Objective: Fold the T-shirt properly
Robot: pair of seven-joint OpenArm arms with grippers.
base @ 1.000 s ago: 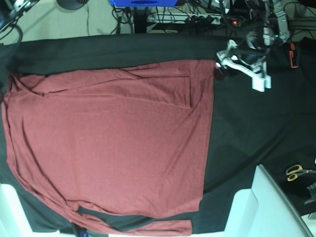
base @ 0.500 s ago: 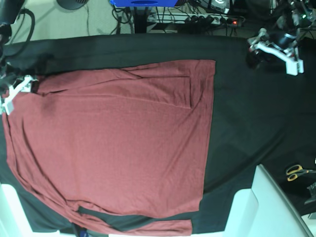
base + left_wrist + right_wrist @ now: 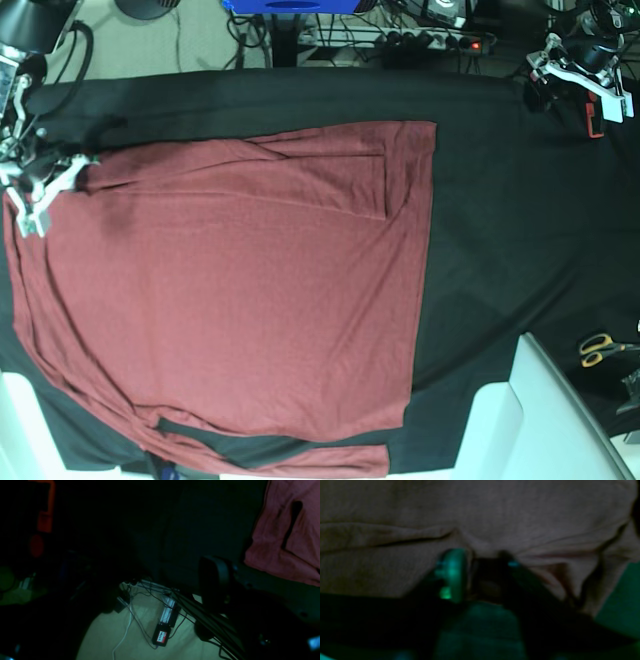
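If the right hand (image 3: 40, 190), closing on the T-shirt (image 3: 240, 290) edge, pinches one layer, the fold skews; left hand (image 3: 580, 80) unclear.

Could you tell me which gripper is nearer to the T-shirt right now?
Right. The right gripper is at the T-shirt's far corner, over the fabric; the left gripper hangs away beyond the opposite edge.

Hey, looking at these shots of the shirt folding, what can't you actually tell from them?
- Right hand, right wrist view: dark and blurred, so whether it has pinched the T-shirt is unclear.
- Left hand, base view: small at the frame's top corner; its opening is unreadable.
- T-shirt's far corner, base view: hidden by the right hand.
- Left wrist view: mostly black, but cables and a shirt corner show.
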